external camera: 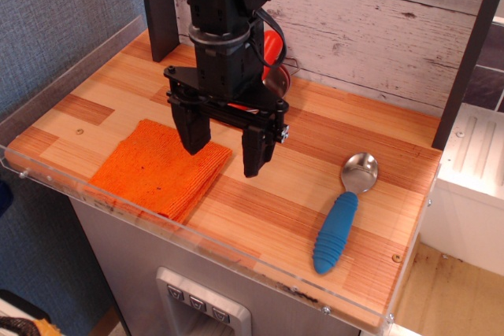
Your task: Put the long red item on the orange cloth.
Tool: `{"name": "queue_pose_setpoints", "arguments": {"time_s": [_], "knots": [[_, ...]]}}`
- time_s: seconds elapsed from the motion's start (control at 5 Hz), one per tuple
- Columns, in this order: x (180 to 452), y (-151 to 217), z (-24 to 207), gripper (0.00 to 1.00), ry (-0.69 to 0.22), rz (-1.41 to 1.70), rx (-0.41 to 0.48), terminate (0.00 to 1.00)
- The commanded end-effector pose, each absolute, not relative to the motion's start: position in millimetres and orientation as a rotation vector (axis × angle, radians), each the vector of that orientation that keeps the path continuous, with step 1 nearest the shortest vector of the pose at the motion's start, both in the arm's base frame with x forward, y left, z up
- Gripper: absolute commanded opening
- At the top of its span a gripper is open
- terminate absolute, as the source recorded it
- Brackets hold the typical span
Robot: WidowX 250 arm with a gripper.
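The orange cloth (153,169) lies flat at the table's front left. My black gripper (223,159) hangs open and empty, its left finger over the cloth's right edge and its right finger over bare wood. A glossy red shape, the long red item (274,49), shows behind the arm near the back wall. The arm hides most of it, and it is well apart from the fingers. A rounded rim shows just below it, but I cannot tell what it belongs to.
A spoon with a steel bowl and a blue handle (337,230) lies at the front right. The wooden table (299,147) has a clear plastic lip (197,241) along the front and right. A white plank wall stands behind, with a dark post (466,60) at the right.
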State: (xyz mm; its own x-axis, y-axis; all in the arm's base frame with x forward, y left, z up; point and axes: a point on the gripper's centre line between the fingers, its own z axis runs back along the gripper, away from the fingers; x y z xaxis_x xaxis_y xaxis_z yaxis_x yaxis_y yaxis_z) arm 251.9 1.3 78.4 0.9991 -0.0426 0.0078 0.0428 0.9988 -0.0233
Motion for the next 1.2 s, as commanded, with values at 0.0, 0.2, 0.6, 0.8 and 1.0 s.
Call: {"name": "queue_pose_setpoints", "arguments": {"time_s": [0.0, 0.2, 0.6, 0.8, 1.0], "knots": [[252, 1, 78, 1.0, -0.007, -0.043, -0.023, 0.0], [269, 17, 82, 1.0, -0.035, -0.009, -0.015, 0.0], [323, 49, 90, 1.0, -0.081, 0.071, 0.007, 0.0], [350, 62, 86, 1.0, -0.089, 0.101, 0.023, 0.0], [368, 66, 78, 1.0, -0.093, 0.077, 0.055, 0.0]]}}
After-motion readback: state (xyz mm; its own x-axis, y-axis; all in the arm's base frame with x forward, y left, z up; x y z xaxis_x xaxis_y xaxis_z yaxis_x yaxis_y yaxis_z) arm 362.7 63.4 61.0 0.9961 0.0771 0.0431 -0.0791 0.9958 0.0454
